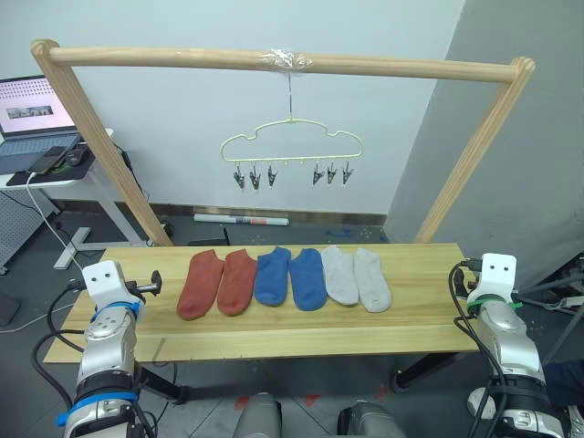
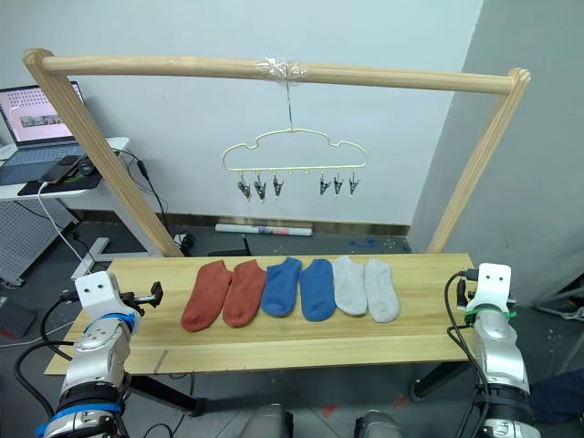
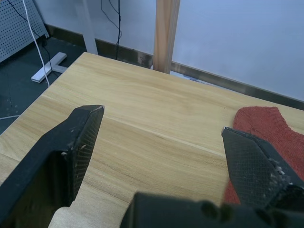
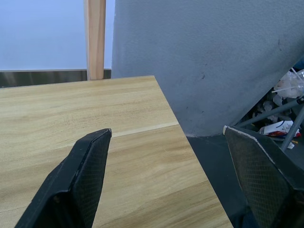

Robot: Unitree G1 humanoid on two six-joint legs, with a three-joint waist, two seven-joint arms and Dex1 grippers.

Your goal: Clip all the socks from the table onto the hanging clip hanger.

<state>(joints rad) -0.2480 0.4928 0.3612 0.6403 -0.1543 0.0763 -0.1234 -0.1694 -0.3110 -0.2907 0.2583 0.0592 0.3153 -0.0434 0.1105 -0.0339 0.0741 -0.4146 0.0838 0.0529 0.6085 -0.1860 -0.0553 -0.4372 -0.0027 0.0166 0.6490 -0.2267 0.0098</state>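
Note:
Several socks lie side by side across the middle of the table (image 1: 274,328): two rust-red socks (image 1: 219,283) on the left, two blue socks (image 1: 290,276) in the centre, two light grey socks (image 1: 356,277) on the right. Above and behind them the pale-yellow clip hanger (image 1: 292,137) hangs by its hook, its grey clips (image 1: 255,176) bare. My left gripper (image 3: 164,121) hovers open over the table's left end, with a rust-red sock (image 3: 263,130) just past one finger. My right gripper (image 4: 166,130) is open over the table's right end, holding nothing.
A light wooden pole frame (image 1: 274,60) spans the table and carries the hanger; its legs (image 1: 109,146) slant down behind the tabletop. A side desk with a laptop (image 1: 32,114) and cables stands at the back left. A grey wall (image 1: 511,182) rises on the right.

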